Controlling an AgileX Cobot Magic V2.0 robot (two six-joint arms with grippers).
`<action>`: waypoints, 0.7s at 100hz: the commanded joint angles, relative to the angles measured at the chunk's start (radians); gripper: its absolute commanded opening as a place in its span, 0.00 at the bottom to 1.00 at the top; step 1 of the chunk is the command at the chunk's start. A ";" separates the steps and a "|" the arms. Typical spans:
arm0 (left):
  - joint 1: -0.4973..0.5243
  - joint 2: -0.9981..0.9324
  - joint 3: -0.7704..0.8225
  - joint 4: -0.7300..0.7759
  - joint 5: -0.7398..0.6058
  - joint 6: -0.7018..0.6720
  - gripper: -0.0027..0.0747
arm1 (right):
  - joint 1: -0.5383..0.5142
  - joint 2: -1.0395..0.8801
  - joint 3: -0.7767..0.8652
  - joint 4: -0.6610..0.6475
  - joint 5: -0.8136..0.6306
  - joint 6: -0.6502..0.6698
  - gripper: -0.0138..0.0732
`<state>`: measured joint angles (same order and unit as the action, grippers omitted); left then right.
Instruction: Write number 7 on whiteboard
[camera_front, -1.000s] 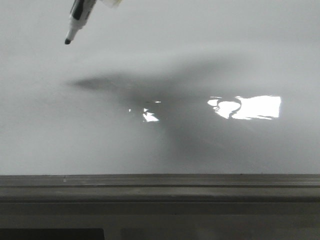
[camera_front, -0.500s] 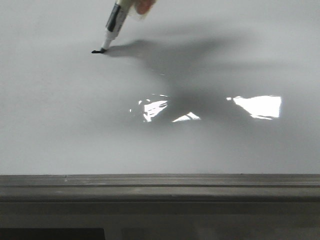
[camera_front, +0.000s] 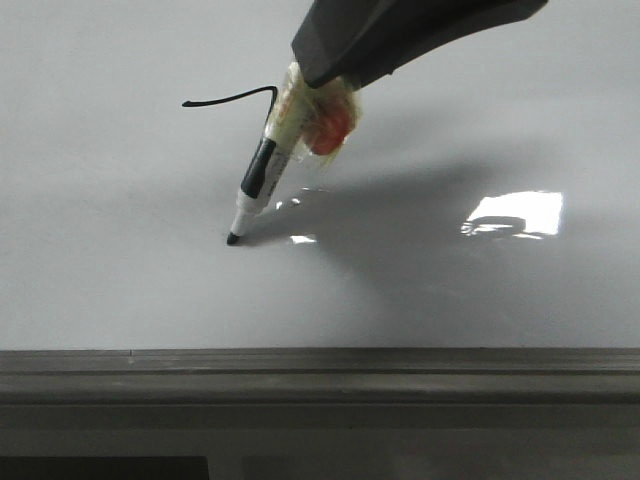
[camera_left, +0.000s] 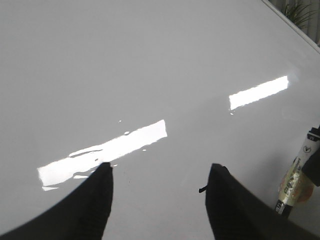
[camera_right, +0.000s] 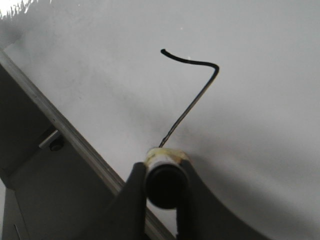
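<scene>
On the left, empty left tool (camera_left: 159, 175) gapes over glossy pale whiteboard (camera_front: 120, 290); thin black number 7 (camera_front: 232, 98) mid-stroke, left of centre. Right tool (camera_right: 162, 172) clamps taped black-white marker (camera_front: 262, 185) mid-barrel: light, rigid, slippery surface, wet ink smears.

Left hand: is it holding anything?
No, in the left wrist view the left hand is open over the bare whiteboard, nothing between its fingers; the marker sits off to one side.
</scene>
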<state>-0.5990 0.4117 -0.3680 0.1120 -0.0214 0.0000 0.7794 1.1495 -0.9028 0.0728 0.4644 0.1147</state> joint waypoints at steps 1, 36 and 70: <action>-0.014 0.016 -0.034 -0.003 -0.070 -0.009 0.54 | 0.017 -0.014 -0.027 -0.045 -0.061 -0.005 0.09; -0.243 0.242 -0.034 0.184 -0.068 0.000 0.54 | 0.155 -0.020 -0.083 -0.049 -0.065 -0.005 0.09; -0.321 0.416 -0.034 0.180 -0.181 0.000 0.54 | 0.207 -0.020 -0.083 -0.030 -0.069 -0.005 0.09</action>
<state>-0.9119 0.8096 -0.3680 0.2960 -0.1111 0.0000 0.9786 1.1495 -0.9510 0.0401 0.4637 0.1174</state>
